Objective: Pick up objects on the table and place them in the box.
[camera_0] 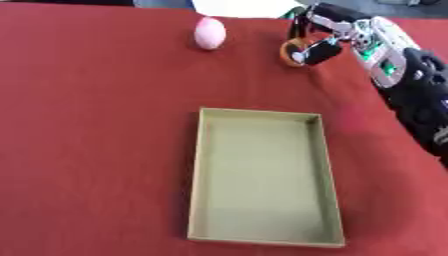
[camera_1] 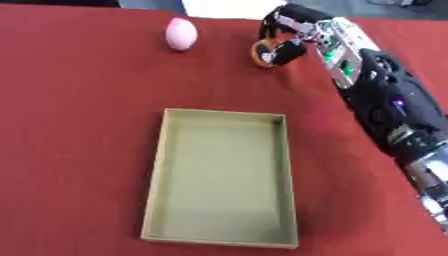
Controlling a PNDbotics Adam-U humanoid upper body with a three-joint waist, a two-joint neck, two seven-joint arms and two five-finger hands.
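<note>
Right hand [camera_0: 317, 36] curled round orange object [camera_0: 289, 52] | pink ball [camera_0: 210, 33] | box [camera_0: 203, 165]

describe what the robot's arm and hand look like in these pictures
Only the right arm shows, entering from the right. Its lower part is bulky and black with a rounded shell. Nearer the wrist it turns silver and white, an open frame with small green parts inside. The right hand is black with silver pieces, and its fingers are dark. No left arm is visible.
</note>
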